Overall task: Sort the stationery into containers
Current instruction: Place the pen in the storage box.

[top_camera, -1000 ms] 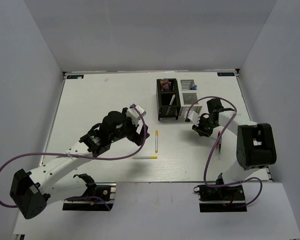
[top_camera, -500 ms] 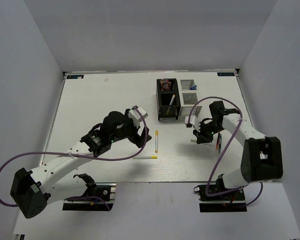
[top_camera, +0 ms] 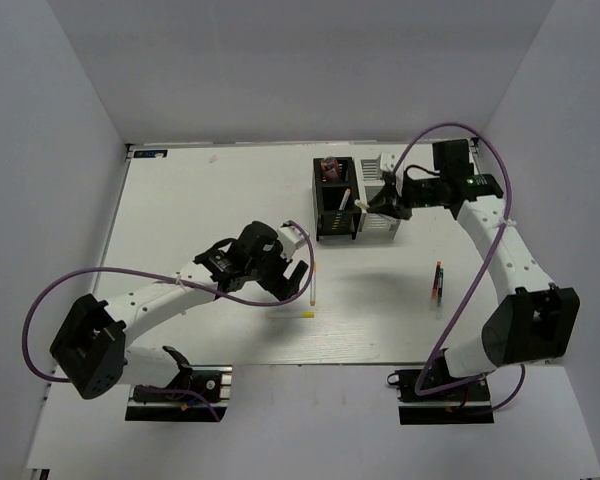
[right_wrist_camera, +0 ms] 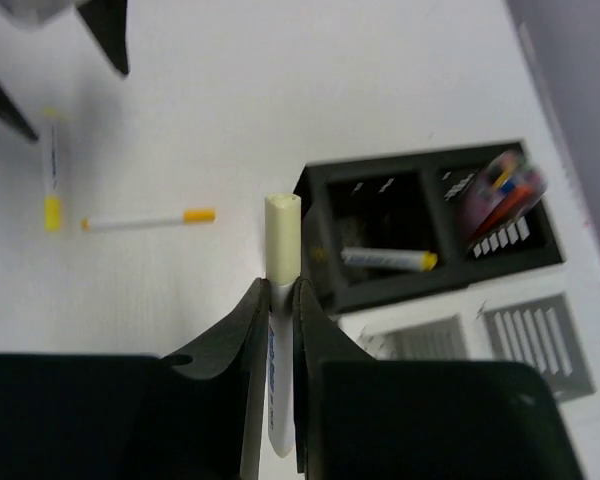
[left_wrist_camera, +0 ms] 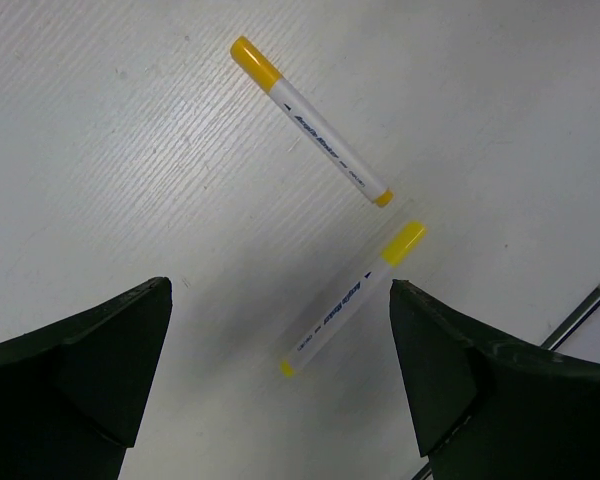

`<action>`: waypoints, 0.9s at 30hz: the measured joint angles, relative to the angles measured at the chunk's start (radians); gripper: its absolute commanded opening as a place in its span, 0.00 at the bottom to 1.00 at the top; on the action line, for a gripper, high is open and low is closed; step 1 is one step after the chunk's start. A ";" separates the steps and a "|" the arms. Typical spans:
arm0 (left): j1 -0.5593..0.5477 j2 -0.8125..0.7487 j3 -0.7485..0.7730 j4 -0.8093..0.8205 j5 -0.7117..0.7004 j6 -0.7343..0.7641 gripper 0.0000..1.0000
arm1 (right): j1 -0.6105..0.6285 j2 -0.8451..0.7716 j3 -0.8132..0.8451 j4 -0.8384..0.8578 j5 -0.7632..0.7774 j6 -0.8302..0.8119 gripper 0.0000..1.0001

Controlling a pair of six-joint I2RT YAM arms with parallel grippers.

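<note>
My right gripper [top_camera: 373,204] is shut on a white pen with a pale yellow cap [right_wrist_camera: 282,232], held above the seam between the black organizer [top_camera: 322,200] and the white organizer [top_camera: 382,226]. The black organizer [right_wrist_camera: 410,293] holds a white pen with a yellow end [right_wrist_camera: 385,260] and a pink-red tube [right_wrist_camera: 500,190]. My left gripper [left_wrist_camera: 280,292] is open above the table, with two white pens with yellow ends lying below it, one [left_wrist_camera: 310,120] further off and one [left_wrist_camera: 348,303] between the fingers. The blue-capped bottle is hidden.
Thin dark red and green pens [top_camera: 438,283] lie on the table at the right. The white organizer [right_wrist_camera: 500,345] shows slatted sides in the right wrist view. The table's near edge runs just below the two pens [top_camera: 312,285].
My right gripper rose from the table with the pen and swung back to the organizers. My left gripper moved down, over the two white pens.
</note>
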 measured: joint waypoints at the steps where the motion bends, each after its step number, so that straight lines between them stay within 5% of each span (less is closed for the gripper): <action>1: -0.001 0.002 0.001 -0.007 -0.006 0.000 0.99 | 0.006 0.026 0.030 0.031 -0.025 0.035 0.00; 18: -0.003 -0.012 0.002 -0.042 -0.068 0.000 0.99 | 0.089 0.483 0.215 0.872 -0.329 0.750 0.04; 27: -0.003 -0.013 0.000 -0.029 0.006 0.005 0.99 | 0.074 0.588 0.251 0.927 -0.302 0.802 0.45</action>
